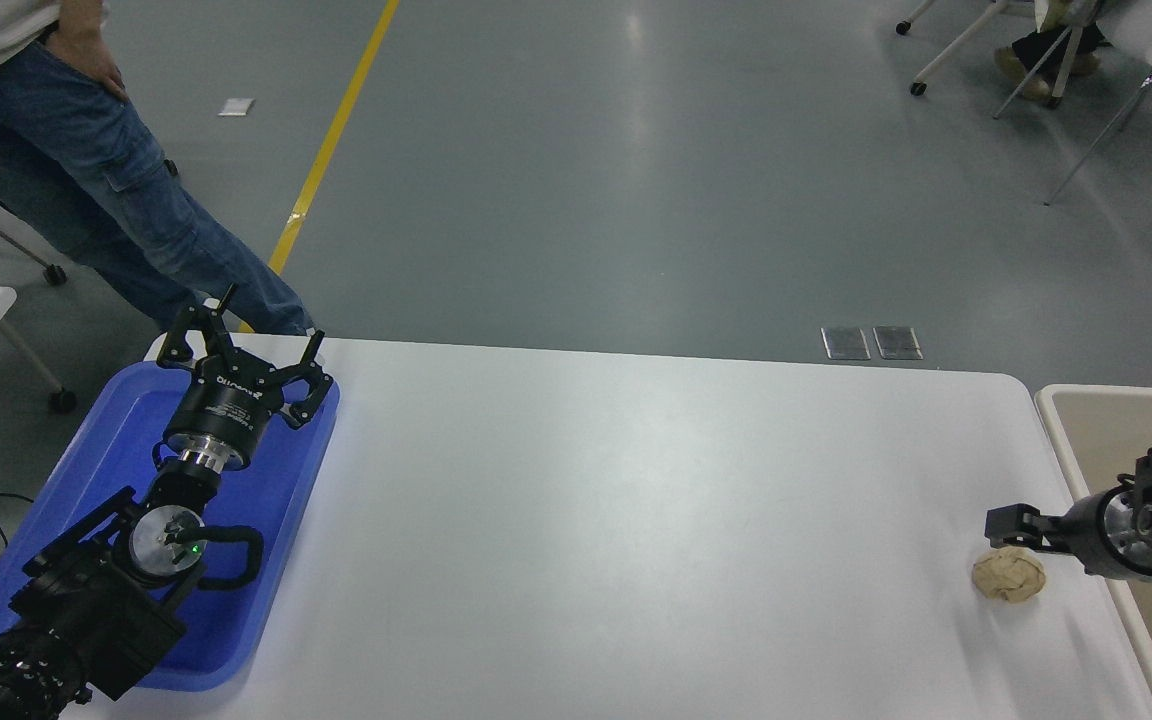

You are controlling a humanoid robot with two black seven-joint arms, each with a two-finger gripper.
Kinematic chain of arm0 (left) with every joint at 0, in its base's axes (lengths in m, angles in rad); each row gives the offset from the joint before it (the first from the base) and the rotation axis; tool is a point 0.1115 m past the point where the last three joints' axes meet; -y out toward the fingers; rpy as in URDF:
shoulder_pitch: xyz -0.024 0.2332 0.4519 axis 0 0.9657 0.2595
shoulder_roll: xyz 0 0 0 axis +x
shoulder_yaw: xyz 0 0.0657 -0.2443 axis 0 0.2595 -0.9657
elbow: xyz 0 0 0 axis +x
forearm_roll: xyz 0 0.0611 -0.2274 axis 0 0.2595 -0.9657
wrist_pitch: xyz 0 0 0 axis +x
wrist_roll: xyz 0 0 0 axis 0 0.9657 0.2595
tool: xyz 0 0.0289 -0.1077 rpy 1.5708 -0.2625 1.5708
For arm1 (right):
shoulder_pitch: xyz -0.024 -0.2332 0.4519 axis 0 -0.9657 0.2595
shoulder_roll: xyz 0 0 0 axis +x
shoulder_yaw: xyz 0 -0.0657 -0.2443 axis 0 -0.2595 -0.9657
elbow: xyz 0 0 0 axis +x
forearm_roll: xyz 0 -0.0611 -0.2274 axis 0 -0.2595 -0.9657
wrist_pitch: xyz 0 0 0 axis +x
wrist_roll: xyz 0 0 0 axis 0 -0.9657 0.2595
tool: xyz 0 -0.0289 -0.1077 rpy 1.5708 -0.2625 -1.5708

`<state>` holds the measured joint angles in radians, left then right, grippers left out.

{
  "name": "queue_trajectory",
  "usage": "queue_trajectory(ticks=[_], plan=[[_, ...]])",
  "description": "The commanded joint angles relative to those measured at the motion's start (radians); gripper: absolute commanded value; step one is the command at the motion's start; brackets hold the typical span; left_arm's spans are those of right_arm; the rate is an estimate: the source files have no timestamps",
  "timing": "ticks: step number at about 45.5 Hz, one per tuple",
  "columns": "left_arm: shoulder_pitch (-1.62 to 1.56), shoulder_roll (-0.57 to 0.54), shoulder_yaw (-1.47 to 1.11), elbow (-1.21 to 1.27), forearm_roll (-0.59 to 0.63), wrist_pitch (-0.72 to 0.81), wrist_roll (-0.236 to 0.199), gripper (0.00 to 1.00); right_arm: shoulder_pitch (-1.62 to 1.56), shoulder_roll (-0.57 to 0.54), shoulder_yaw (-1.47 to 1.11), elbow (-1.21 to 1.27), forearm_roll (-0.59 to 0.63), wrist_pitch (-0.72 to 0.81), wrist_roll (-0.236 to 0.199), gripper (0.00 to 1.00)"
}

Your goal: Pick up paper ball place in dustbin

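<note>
The dustbin (1086, 410) is cut off by the right edge, and only its left side is seen. The right gripper (1011, 527) is viewed side-on, so its finger gap cannot be judged. The right arm (1151, 515) is cropped at the right edge. The person (86, 170) is cut at the top-left corner.
</note>
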<state>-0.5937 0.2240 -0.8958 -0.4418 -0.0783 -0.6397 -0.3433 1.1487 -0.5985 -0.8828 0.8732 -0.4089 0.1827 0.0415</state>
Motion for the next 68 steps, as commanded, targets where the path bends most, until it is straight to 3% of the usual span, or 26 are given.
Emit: queue_trajectory(ticks=[1,28,34,40,47,60,68], plan=[[0.0,0.0,0.0,0.0,0.0,0.0,0.0,1.0,-0.067,0.0,0.071,-0.048,-0.001,-0.011,0.0,1.0],[0.0,0.0,0.0,0.0,0.0,0.0,0.0,1.0,-0.147,0.048,0.114,-0.072,-0.01,-0.098,0.003,0.96],[0.0,0.0,0.0,0.0,0.0,0.0,0.0,1.0,-0.175,0.068,0.114,-0.072,-0.051,-0.158,0.005,0.81],[0.0,0.0,0.0,0.0,0.0,0.0,0.0,1.0,-0.184,0.069,0.114,-0.068,-0.132,-0.186,0.006,0.54],[0.0,0.0,0.0,0.0,0.0,0.0,0.0,1.0,-0.172,0.068,0.116,-0.066,-0.146,-0.186,0.006,0.37],[0.0,0.0,0.0,0.0,0.0,0.0,0.0,1.0,-0.13,0.022,0.114,-0.043,-0.148,-0.183,0.026,0.16],[0.0,0.0,0.0,0.0,0.0,0.0,0.0,1.0,-0.026,-0.053,0.059,0.047,-0.163,-0.175,0.029,0.15]])
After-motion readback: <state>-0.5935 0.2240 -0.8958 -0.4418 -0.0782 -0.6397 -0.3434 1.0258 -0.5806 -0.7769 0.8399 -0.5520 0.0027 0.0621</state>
